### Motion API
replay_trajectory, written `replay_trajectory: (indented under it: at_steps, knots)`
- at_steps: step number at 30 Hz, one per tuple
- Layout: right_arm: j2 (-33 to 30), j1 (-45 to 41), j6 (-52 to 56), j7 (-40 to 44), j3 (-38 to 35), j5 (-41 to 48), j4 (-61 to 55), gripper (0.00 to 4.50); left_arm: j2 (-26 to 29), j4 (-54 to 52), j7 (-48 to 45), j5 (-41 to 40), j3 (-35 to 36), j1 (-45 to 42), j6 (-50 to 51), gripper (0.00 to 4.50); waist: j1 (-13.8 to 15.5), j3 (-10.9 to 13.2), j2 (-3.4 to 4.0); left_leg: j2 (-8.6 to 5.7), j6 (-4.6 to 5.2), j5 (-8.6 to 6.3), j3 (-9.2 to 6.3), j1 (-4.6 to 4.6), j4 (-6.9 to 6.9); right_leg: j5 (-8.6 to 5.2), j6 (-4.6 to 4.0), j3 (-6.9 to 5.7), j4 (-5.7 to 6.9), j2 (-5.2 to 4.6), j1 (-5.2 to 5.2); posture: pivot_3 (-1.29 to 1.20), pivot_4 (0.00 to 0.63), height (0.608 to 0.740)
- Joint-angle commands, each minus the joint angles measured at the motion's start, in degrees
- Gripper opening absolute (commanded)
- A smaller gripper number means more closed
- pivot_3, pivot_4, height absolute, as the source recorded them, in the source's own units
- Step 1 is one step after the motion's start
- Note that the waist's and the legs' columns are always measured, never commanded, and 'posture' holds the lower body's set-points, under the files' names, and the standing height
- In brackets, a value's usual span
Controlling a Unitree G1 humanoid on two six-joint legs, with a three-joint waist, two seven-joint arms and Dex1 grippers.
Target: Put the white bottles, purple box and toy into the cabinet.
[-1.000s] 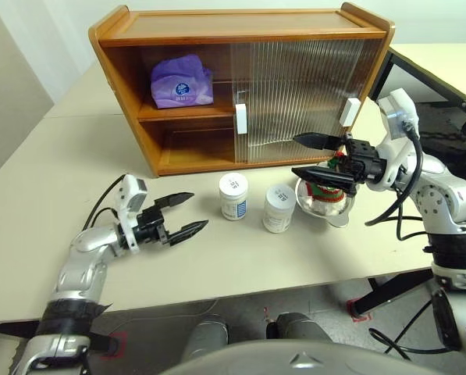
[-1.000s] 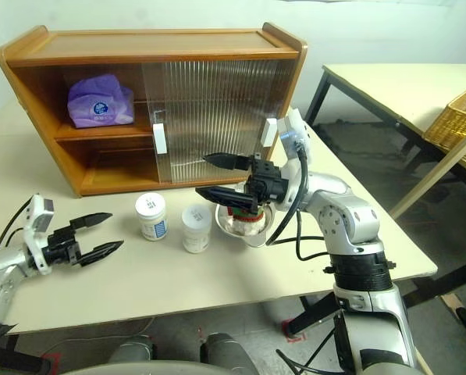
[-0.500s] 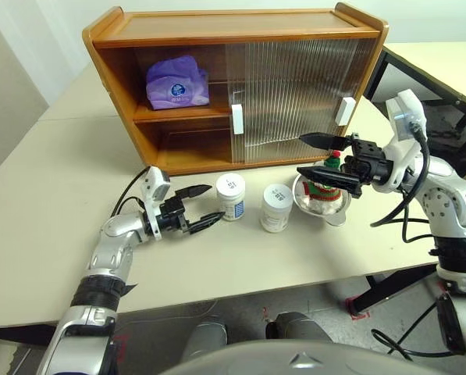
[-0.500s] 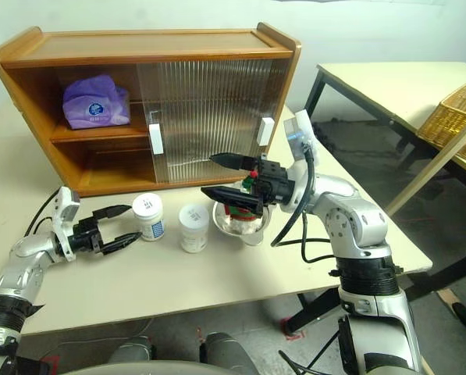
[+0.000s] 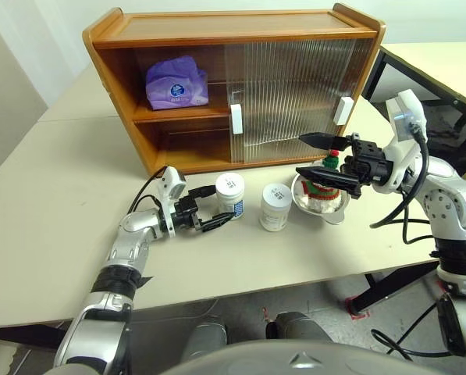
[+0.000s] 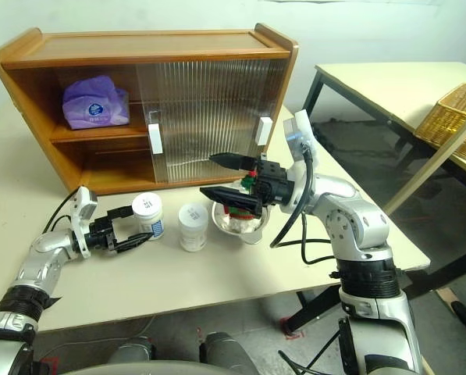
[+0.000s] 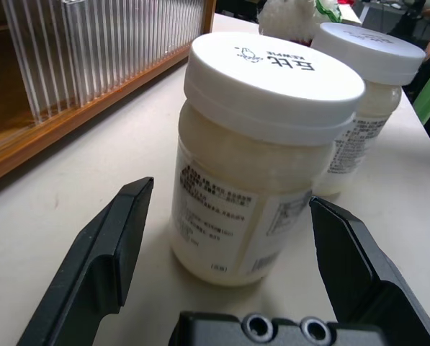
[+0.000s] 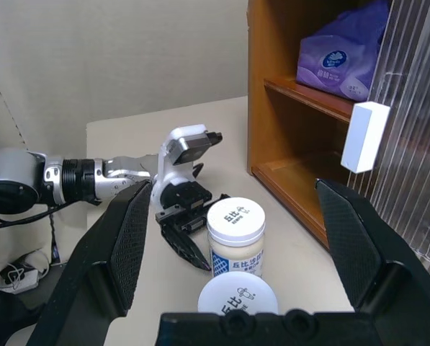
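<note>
Two white bottles (image 5: 231,194) (image 5: 275,207) stand on the table in front of the cabinet (image 5: 240,30). My left gripper (image 5: 221,205) is open and low, one finger on each side of the left bottle (image 7: 258,158) without touching it. The purple box (image 5: 176,83) lies on the upper shelf in the cabinet's open left part. The toy (image 5: 324,190) sits in a steel bowl. My right gripper (image 5: 300,154) hangs open above the toy, pointing left, with nothing in it.
Ribbed sliding doors (image 5: 291,94) with white handles (image 5: 236,119) cover the cabinet's middle and right. The steel bowl (image 5: 299,200) stands right of the bottles. A second table (image 6: 389,86) and a wicker basket (image 6: 459,117) are off to the right.
My left arm has moved right across the table until its open fingers flank the left bottle. The right gripper has stayed where it was.
</note>
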Motion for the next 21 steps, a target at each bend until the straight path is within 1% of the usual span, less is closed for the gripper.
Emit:
replay_trajectory:
  at_steps: [1,5,8,10,11,19,21]
  knots:
    - [-0.74,0.66,0.49,-0.18,-0.85,0.74,-1.11,4.5,-0.15,2.17,0.04,1.27,-0.26,-0.84,-1.12,4.48,-0.12,0.0,0.0,0.0,0.0,0.0,0.01,0.0,-0.01,0.0,0.01,0.0,-0.01,0.01,0.01,-0.12,0.0,0.74]
    - [-0.71,0.85,0.41,-0.34,-0.97,0.77,-1.21,4.5,-0.46,3.8,0.06,1.23,-0.12,-1.49,-1.25,4.48,-0.2,0.0,0.0,-0.04,0.0,0.0,0.02,0.0,-0.01,0.0,0.05,0.0,-0.02,0.01,0.02,-0.12,0.0,0.74]
    - [-0.66,0.83,0.35,-0.43,-0.92,0.77,-1.21,4.5,-0.72,4.51,0.08,1.18,-0.02,-1.87,-1.23,3.87,-0.23,0.0,0.0,-0.08,0.03,0.02,0.02,0.01,0.01,0.03,0.11,0.0,-0.02,0.02,0.04,-0.12,0.0,0.74]
    - [-0.64,0.71,0.36,-0.47,-0.84,0.74,-1.17,4.5,-0.84,4.76,0.11,1.16,0.08,-2.02,-1.21,3.19,-0.28,0.0,0.0,-0.12,0.06,0.04,0.02,0.02,0.02,0.04,0.12,0.0,-0.02,0.02,0.05,-0.12,0.0,0.74]
    - [-0.61,0.62,0.4,-0.52,-0.79,0.74,-1.16,4.5,-0.88,4.84,0.13,1.14,0.14,-2.08,-1.19,3.05,-0.29,0.0,0.0,-0.13,0.07,0.05,0.02,0.02,0.02,0.04,0.13,0.0,-0.02,0.02,0.06,-0.12,0.0,0.74]
    - [-0.19,0.16,0.47,-0.8,-0.3,0.61,-0.98,4.5,-0.76,4.26,0.3,0.45,0.81,-1.89,-0.69,3.05,-0.32,0.0,0.0,-0.14,0.07,0.06,0.0,0.01,0.02,0.04,0.13,0.01,-0.03,-0.05,0.06,-0.11,0.0,0.74]
    - [-0.13,0.24,0.29,-0.6,-0.2,0.53,-0.84,4.5,-0.67,2.78,1.84,-0.9,2.43,-1.64,0.19,3.05,-0.32,0.0,0.0,-0.14,0.07,0.06,0.01,0.01,0.02,0.04,0.13,0.01,-0.03,-0.05,0.06,-0.11,0.0,0.74]
